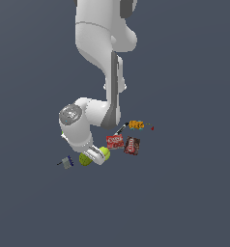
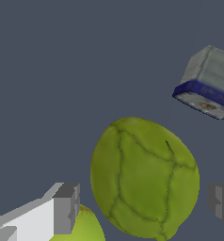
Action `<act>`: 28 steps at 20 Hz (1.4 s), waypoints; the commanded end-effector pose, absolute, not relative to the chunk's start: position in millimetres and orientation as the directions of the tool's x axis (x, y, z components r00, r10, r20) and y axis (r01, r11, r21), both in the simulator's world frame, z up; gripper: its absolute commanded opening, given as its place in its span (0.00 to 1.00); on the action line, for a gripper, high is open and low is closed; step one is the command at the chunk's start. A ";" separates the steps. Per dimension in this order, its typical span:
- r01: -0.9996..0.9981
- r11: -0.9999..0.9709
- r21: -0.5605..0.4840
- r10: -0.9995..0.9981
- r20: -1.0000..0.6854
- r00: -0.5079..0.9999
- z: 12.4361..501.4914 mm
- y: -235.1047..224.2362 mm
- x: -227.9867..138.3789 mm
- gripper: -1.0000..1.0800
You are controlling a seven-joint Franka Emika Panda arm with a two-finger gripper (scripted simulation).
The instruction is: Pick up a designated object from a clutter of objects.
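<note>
Lying on the dark grey floor, the pear fills the middle of the wrist view, olive-green with a dull skin crossed by darker vein-like lines. It sits between the two grey fingertips of the gripper, which stand apart on either side of it; a gap shows between each fingertip and the fruit, so nothing is clamped. In the exterior view the pear peeks out just beside the white hand of the arm, on the exterior view's left of it. A brighter yellow-green ball lies close on the other side of the hand, and part of it shows under one finger in the wrist view. A small grey and blue piece lies near the pear, further to the exterior view's left. Toward the exterior view's right lie two red packets, side by side, and beyond them a black-handled tool and a small orange packet.
</note>
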State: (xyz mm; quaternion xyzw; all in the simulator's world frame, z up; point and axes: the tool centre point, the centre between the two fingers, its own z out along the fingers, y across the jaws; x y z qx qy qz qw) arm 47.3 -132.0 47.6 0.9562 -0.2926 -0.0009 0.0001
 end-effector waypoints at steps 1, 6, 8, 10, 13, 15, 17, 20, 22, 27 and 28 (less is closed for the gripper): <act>-0.560 -0.829 0.000 -0.560 0.000 0.829 41.8 -132.2 48.2 0.96; -0.560 -0.829 0.000 -0.560 0.000 0.829 40.7 -132.3 48.5 0.00; -0.560 -0.829 0.000 -0.560 0.000 0.829 40.7 -132.3 48.5 0.00; -0.560 -0.829 0.000 -0.560 0.000 0.829 40.7 -132.3 48.5 0.00; -0.560 -0.829 0.000 -0.560 0.000 0.829 40.7 -132.3 48.5 0.00; -0.559 -0.829 -0.001 -0.559 0.000 0.829 41.9 -131.6 48.7 0.00; -0.559 -0.829 -0.001 -0.559 0.000 0.829 44.4 -130.4 49.0 0.00; -0.559 -0.829 -0.001 -0.559 0.000 0.829 52.7 -126.2 50.3 0.00; -0.559 -0.829 -0.001 -0.559 0.000 0.829 61.5 -121.9 51.5 0.00; -0.560 -0.829 -0.001 -0.560 0.000 0.829 94.6 -105.9 56.4 0.00; -0.560 -0.829 -0.001 -0.560 0.000 0.829 103.0 -101.8 57.6 0.00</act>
